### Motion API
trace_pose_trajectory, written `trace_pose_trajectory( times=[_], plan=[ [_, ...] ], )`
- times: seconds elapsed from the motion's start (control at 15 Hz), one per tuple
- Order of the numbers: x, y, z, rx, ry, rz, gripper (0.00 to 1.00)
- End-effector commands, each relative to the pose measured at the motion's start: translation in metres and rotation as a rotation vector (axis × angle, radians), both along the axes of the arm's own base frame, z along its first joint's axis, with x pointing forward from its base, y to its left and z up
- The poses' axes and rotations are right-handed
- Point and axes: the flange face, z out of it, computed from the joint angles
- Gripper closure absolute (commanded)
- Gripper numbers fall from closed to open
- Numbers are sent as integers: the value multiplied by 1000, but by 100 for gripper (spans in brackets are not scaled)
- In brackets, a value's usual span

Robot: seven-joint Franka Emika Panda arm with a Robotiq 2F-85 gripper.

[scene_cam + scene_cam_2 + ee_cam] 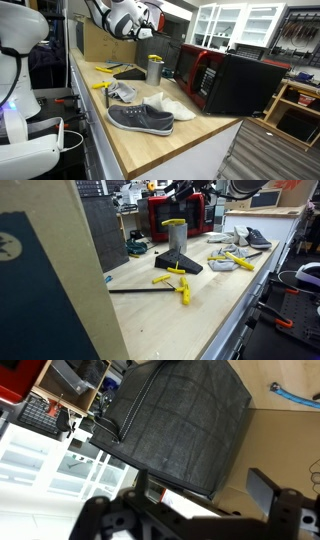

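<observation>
At the front edge of the wooden counter [205,140] lies a grey shoe [140,119], with a white cloth [172,105] just behind it. Further back are a yellow tool [102,85] and an upright metal cup [154,70].

To the right of the cup, at the right side of the counter, stands the microwave [232,82], a dark box with a red front. The gripper [146,27] hangs in the air farthest back, well above the counter. In an exterior view it sits higher than the microwave and off towards its far end, touching nothing.

The wrist view looks out past the gripper [190,510]. Its two fingers [275,500] are spread wide with nothing between them. Ahead of them a dark fabric bin fills part of the picture, well apart from the fingertips.
</observation>
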Motion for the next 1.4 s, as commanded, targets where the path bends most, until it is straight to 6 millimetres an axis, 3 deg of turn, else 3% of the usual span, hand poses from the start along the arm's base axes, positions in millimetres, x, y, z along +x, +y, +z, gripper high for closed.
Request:
trace_pose_trajectory(
  times=[0.0,0.4,0.6,0.87,1.33],
  plan=[
    [-10,32,-12,-145,22,-6,0],
    [-20,95,-29,-338,54,11,0],
    [-14,114,-31,-421,72,24,0],
    [3,116,-25,-517,98,21,0],
    [15,91,8,-611,240,65,0]
  ],
)
